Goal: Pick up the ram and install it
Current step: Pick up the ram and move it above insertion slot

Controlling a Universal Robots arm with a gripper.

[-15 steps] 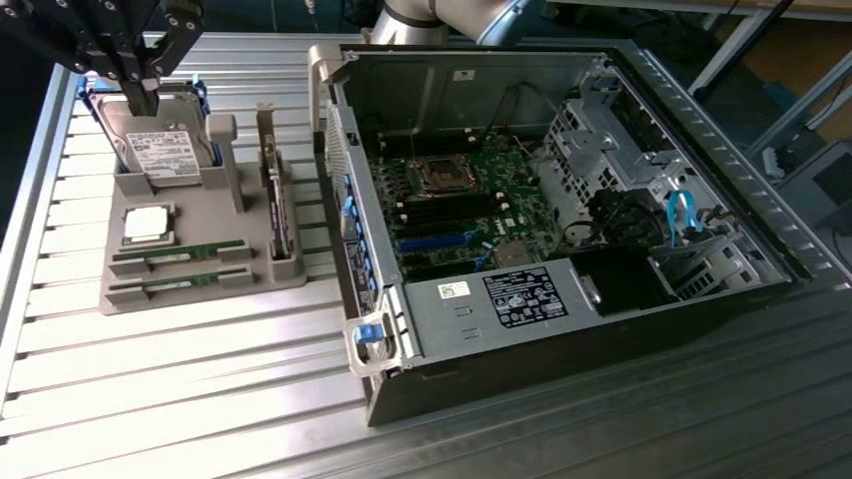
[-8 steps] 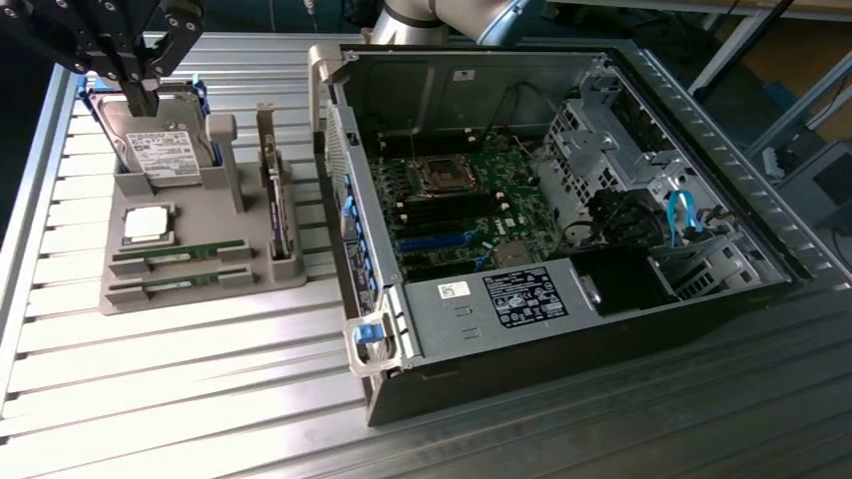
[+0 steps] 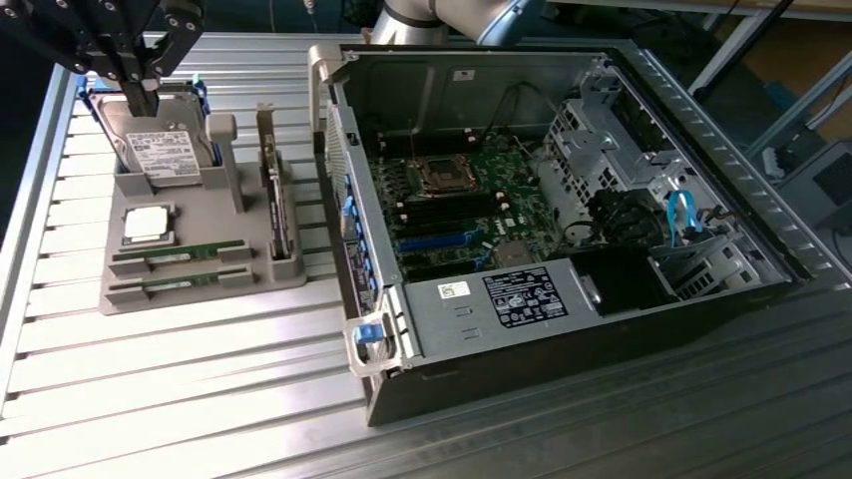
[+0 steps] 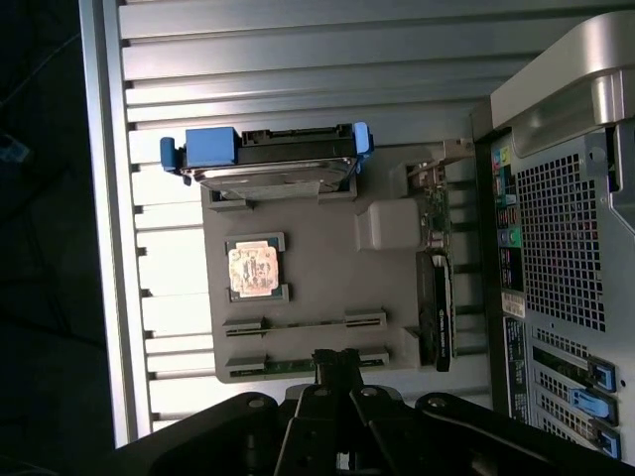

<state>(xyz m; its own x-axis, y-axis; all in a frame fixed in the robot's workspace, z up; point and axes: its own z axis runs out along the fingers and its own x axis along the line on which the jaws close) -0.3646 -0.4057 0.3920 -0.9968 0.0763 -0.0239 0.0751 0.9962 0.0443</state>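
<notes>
**Figure: ram pick, the end effector over the parts holder.** My end effector (image 3: 138, 82) hangs above the grey holder (image 3: 213, 220) on the slatted bench (image 3: 187, 399). Its fingers are pressed together and carry nothing.

The ram (image 3: 180, 253) stands on its long edge in a slot of the holder, with a second stick (image 3: 180, 283) in the slot just beside it. Both are near the processor chip (image 3: 147, 222) and apart from the hard drive (image 3: 160, 150) and the dark expansion card (image 3: 277, 210). In the wrist view the closed fingertips (image 4: 337, 363) line up over the sticks' end of the holder.

The open computer case (image 3: 560, 200) lies at the exterior view's right, its motherboard (image 3: 453, 200) exposed.

I judge the ram light, stiff and thin, but fragile:
- It will bend or chip under a skewed squeeze.
- Its smooth faces may slip.
- I would grip it across the two flat faces near mid-length, along the upper edge, clear of the contact edge seated in the slot.
</notes>
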